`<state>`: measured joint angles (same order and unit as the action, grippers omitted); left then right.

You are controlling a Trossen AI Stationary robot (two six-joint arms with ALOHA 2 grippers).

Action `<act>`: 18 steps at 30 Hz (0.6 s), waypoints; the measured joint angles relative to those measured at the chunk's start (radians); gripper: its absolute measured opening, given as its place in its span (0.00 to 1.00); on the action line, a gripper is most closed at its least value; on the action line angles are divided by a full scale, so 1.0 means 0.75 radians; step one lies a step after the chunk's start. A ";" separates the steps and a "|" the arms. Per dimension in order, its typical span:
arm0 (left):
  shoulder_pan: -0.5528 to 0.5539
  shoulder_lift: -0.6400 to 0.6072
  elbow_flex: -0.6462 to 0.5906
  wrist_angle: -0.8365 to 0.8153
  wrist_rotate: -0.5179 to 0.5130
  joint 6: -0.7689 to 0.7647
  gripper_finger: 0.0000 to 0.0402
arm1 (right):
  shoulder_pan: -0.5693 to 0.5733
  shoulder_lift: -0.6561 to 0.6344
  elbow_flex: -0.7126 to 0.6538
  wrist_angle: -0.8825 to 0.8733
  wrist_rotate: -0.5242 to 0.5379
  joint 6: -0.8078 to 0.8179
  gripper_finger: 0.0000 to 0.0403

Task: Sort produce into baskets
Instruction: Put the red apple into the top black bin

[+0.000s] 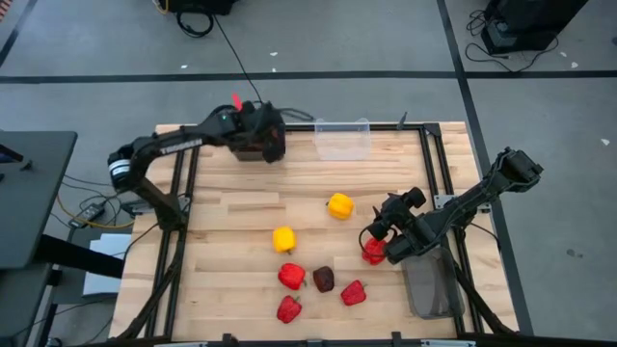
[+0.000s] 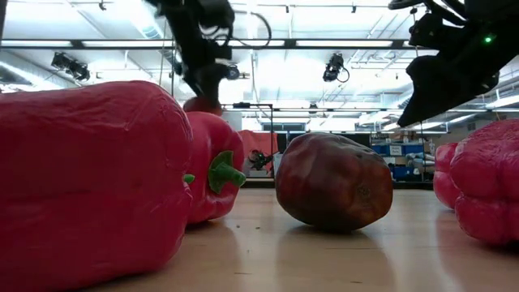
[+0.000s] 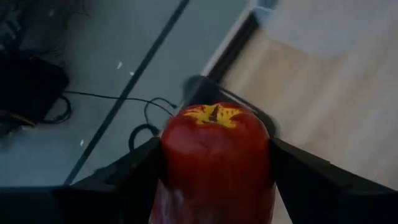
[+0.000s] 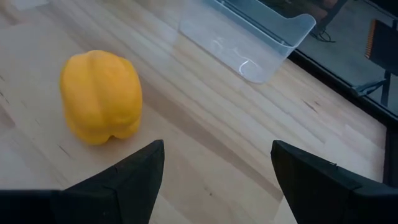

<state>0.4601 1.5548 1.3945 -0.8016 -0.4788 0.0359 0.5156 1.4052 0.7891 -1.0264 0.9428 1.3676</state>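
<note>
My left gripper point(image 1: 249, 120) is at the table's far left edge, above a dark grey bin point(image 1: 265, 151) that the arm mostly hides. It is opening around a red apple point(image 3: 214, 162). My right gripper point(image 1: 382, 231) hangs open and empty just above a red pepper point(image 1: 373, 253) at the right. In the right wrist view its fingers point(image 4: 124, 180) frame bare wood near a yellow pepper point(image 4: 101, 96). Two yellow peppers point(image 1: 339, 205) point(image 1: 283, 239), four red peppers point(image 1: 291, 277) point(image 1: 288, 308) point(image 1: 353, 292) and a maroon fruit point(image 1: 324, 280) lie on the table. My left gripper has the red apple between its two fingers, one on each of its sides point(image 3: 171, 168). The apple's end with a yellow star-shaped mark point(image 3: 214, 115) points away from the wrist. The apple is lifted clear of the table.
A clear bin point(image 1: 342, 140) stands at the far edge, also in the right wrist view point(image 4: 249, 37). A grey mesh bin point(image 1: 431, 287) sits at the right edge near the front. The table's black frame rails point(image 1: 434, 173) run along both sides. Bare wood lies between the bins and the produce.
</note>
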 joint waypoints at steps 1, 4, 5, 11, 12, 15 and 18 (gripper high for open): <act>0.033 0.016 0.000 0.007 0.018 0.019 0.72 | 0.000 -0.001 0.000 0.001 0.002 0.002 0.76; 0.113 0.072 0.000 -0.018 0.095 0.031 0.74 | 0.000 -0.001 0.000 0.000 0.002 0.002 0.76; 0.130 0.092 0.000 -0.038 0.112 0.014 0.75 | 0.000 -0.001 0.000 0.000 0.002 0.002 0.76; 0.196 0.197 0.000 -0.074 0.100 -0.018 0.76 | 0.000 -0.001 0.000 -0.001 0.002 0.002 0.76; 0.199 0.209 0.000 -0.074 0.095 -0.018 0.76 | 0.000 -0.001 0.000 0.000 0.001 0.002 0.76; 0.198 0.226 0.000 -0.084 0.094 0.007 0.76 | 0.000 -0.001 0.000 0.000 -0.003 0.002 0.76; 0.180 0.212 0.000 -0.110 0.095 0.023 0.76 | 0.000 -0.001 0.000 0.000 -0.003 0.002 0.76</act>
<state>0.5954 1.7141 1.3945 -0.8842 -0.4072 0.0532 0.5156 1.4048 0.7891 -1.0264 0.9406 1.3693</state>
